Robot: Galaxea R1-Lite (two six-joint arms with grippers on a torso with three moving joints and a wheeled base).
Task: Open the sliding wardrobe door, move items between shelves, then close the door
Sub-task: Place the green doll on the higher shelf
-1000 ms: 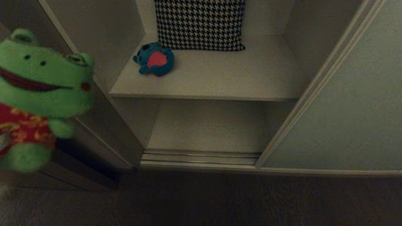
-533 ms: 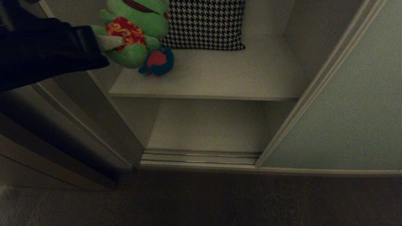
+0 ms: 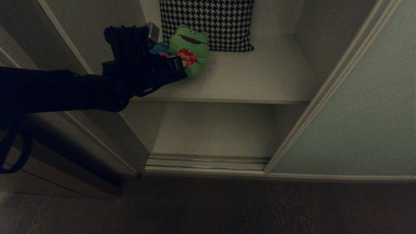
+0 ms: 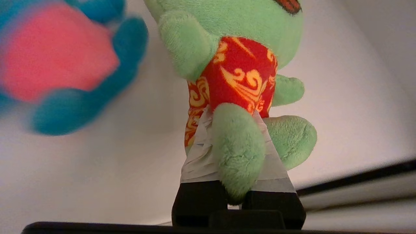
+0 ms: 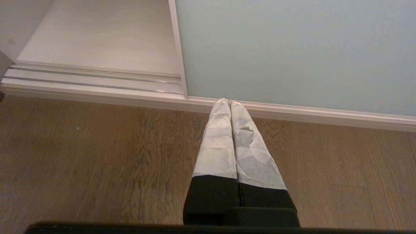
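The green frog (image 3: pixel 190 45) sits upright over the upper shelf (image 3: pixel 260 78), in front of the cushion. My left gripper (image 3: pixel 181 66) reaches in from the left and is shut on the frog's leg. In the left wrist view the taped fingers (image 4: pixel 198 156) pinch that leg, below the red flowered belly of the frog (image 4: pixel 240 74). The blue toy (image 3: pixel 159 48) lies just left of the frog, mostly hidden behind my wrist, and shows blurred (image 4: pixel 65 65) beside it. The sliding wardrobe door (image 3: pixel 357 113) stands open at the right. My right gripper (image 5: pixel 230 102) is shut and empty, low over the floor by the door (image 5: pixel 292 48).
A houndstooth cushion (image 3: pixel 208 22) leans on the back wall of the upper shelf. The lower shelf (image 3: pixel 214 130) holds nothing. The door track (image 3: pixel 208 162) runs along the wardrobe's front, with wooden floor (image 3: pixel 208 208) before it. A dark side panel (image 3: pixel 65 156) stands at the left.
My left arm has swung from the far left into the wardrobe, carrying the frog down to the upper shelf beside the blue toy. The blue toy is now mostly covered.
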